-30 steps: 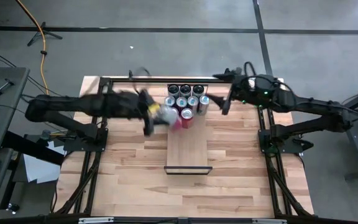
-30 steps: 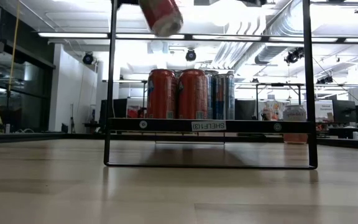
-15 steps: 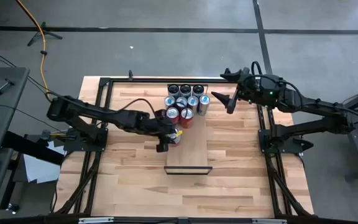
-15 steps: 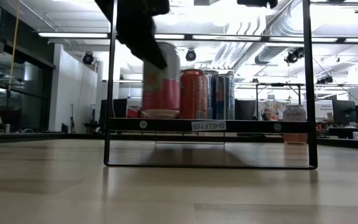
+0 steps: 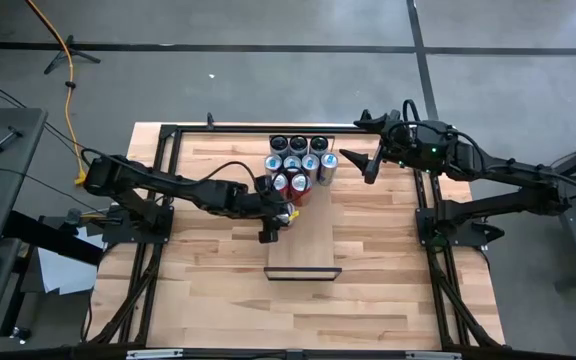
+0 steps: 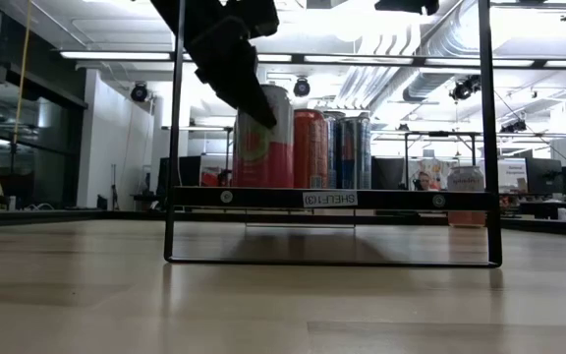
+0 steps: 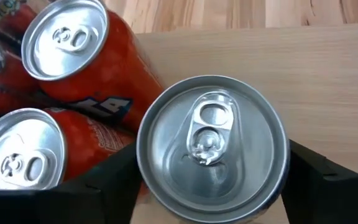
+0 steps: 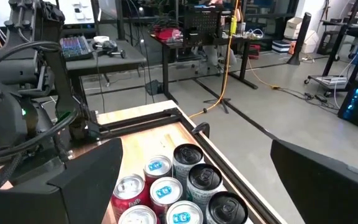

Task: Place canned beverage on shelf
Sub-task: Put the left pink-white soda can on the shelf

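Pink-and-white can (image 6: 262,138) stands upright on the shelf (image 6: 332,198), at the front of the can cluster (image 5: 298,162), beside a red can (image 6: 309,147). Left gripper (image 7: 211,180) straddles it; we see fingers (image 7: 110,180) flanking the can top, contact unclear, so release looks underway. We judge placement done, withdrawal left. Right gripper (image 5: 363,165) hovers spread, empty, near the cluster.

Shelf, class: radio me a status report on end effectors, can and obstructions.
Left end effector astride pink can, can standing on shelf. Right end effector open, waiting beside the can cluster. Shelf's near half free.
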Controlling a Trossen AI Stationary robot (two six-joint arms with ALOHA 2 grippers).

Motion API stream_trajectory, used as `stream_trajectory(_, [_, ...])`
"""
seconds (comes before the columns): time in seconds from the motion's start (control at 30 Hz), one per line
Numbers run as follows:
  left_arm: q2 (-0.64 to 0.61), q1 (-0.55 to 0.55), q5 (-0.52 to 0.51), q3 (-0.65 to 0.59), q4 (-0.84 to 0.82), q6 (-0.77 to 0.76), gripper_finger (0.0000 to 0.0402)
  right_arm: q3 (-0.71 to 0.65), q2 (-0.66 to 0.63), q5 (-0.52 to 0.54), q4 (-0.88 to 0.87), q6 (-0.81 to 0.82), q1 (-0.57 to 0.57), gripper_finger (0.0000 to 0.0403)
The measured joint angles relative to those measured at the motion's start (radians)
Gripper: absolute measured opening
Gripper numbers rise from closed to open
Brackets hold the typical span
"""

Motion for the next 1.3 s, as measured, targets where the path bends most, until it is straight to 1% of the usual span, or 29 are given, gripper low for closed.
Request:
stream_trajectory(0.1, [-0.002,0.000,0.002,-0.001,-0.008,-0.012,0.0296,0.000,0.000,0.000,0.000,0.000,0.000,0.0397])
stream_trajectory(0.23, [-0.009,0.002,0.006,0.014,-0.021,-0.011,0.0320,0.000,0.000,0.000,0.000,0.000,0.000,0.0397])
stream_trajectory(0.3, [-0.015,0.008,0.016,0.032,-0.023,-0.015,0.0326,0.000,0.000,0.000,0.000,0.005,0.000,0.0397])
stream_trajectory(0.4, [-0.033,0.027,0.043,0.052,-0.078,-0.035,0.0328,0.000,0.000,0.000,0.000,0.017,0.000,0.0397])
stream_trajectory(0.53, [-0.091,0.047,0.057,0.073,-0.103,-0.082,0.0329,0.000,0.000,0.000,-0.001,0.032,0.000,0.0397])
stream_trajectory(0.63, [-0.142,0.058,0.018,0.073,-0.120,-0.217,0.0329,0.000,0.000,0.000,-0.004,0.032,0.000,0.0397])
stream_trajectory(0.77, [-0.176,0.056,-0.062,0.073,-0.148,-0.516,0.0330,0.000,0.000,0.000,-0.013,0.034,0.000,0.0397])
stream_trajectory(0.83, [-0.175,0.042,-0.070,0.073,-0.150,-0.641,0.0330,0.000,0.000,0.000,-0.017,0.034,0.000,0.0397])
stream_trajectory(0.9, [-0.161,0.020,-0.072,0.073,-0.139,-0.730,0.0330,0.000,0.000,0.000,-0.019,0.031,0.000,0.0397])
stream_trajectory(1.03, [-0.106,-0.022,-0.092,0.073,-0.147,-0.836,0.0330,0.000,0.001,0.000,-0.023,0.023,0.000,0.0397])
stream_trajectory(1.13, [-0.068,-0.034,-0.079,0.085,-0.166,-0.901,0.0330,0.000,0.002,0.000,-0.023,0.022,0.000,0.0397])
stream_trajectory(1.2, [-0.039,-0.036,-0.081,0.125,-0.214,-0.912,0.0330,0.000,0.003,0.000,-0.026,0.022,0.000,0.0397])
stream_trajectory(1.3, [0.004,-0.037,-0.120,0.203,-0.287,-0.894,0.0330,0.000,0.003,0.000,-0.038,0.019,0.000,0.0397])
